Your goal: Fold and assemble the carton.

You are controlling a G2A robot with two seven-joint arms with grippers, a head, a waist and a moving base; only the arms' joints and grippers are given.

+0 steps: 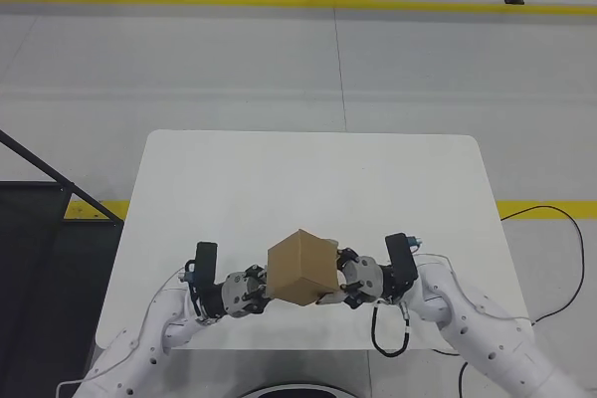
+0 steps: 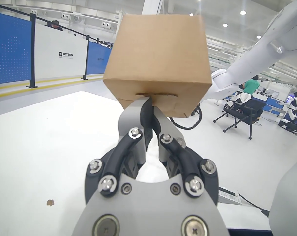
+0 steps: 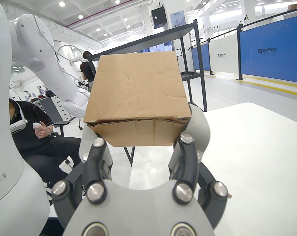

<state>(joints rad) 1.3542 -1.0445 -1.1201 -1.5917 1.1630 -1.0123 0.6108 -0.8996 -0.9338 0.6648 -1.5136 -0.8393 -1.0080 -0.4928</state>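
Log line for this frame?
carton: boxed, held above table | left gripper: shut, tips at slot | right gripper: gripping carton

Barrier panels carry a printed logo and a short word: dark print on the white panel (image 2: 61,55) and on the blue panel (image 3: 271,52).

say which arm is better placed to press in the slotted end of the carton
Left, likely: the left gripper is shut with its tips right at the slot in the carton, while the right gripper grips the opposite end.
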